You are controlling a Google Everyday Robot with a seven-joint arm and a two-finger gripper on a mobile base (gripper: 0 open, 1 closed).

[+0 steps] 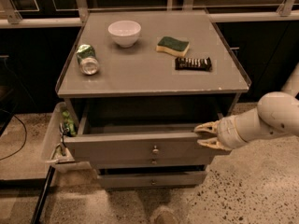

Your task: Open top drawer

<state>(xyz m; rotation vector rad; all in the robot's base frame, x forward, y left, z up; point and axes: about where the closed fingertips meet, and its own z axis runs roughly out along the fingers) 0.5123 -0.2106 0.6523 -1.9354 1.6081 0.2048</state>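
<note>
The top drawer (117,146) is a wide grey panel with a small round metal knob (155,149) at its centre. It stands pulled out from the cabinet, and its dark inside shows behind the panel. My gripper (208,136) is at the right end of the drawer front, on a white arm reaching in from the right. It is closed on the panel: one finger (205,126) lies over the panel's top edge and the other in front of it.
On the cabinet top (140,78) are a white bowl (124,33), a green sponge (173,46), a dark snack bar (193,63) and a tipped can (87,59). Two narrower drawers (152,180) sit below. A white bin (50,141) hangs at the left.
</note>
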